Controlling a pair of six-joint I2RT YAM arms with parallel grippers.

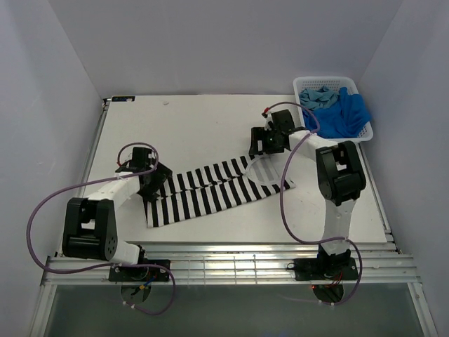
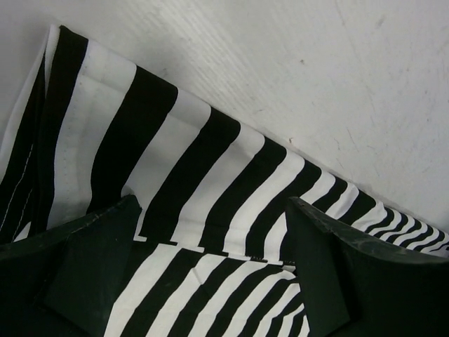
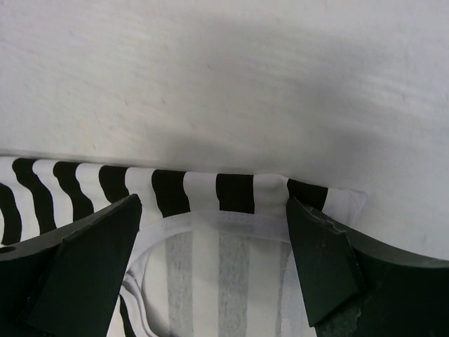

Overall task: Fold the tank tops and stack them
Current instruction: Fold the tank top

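Observation:
The black-and-white striped tank top [image 1: 210,193] lies folded lengthwise across the table, from lower left to upper right. My left gripper [image 1: 153,184] is open, its jaws straddling the top's left end [image 2: 210,232] where a folded edge overlaps. My right gripper [image 1: 264,145] is open over the top's right end, jaws either side of the white-trimmed neckline [image 3: 210,232]. The bright royal blue top [image 1: 344,112] and the muted teal top [image 1: 317,96] lie bunched in the white basket [image 1: 330,81].
The white lattice basket stands at the back right corner of the white table [image 1: 196,126]. Purple cables loop from both arms. An aluminium rail runs along the table's near edge [image 1: 224,260].

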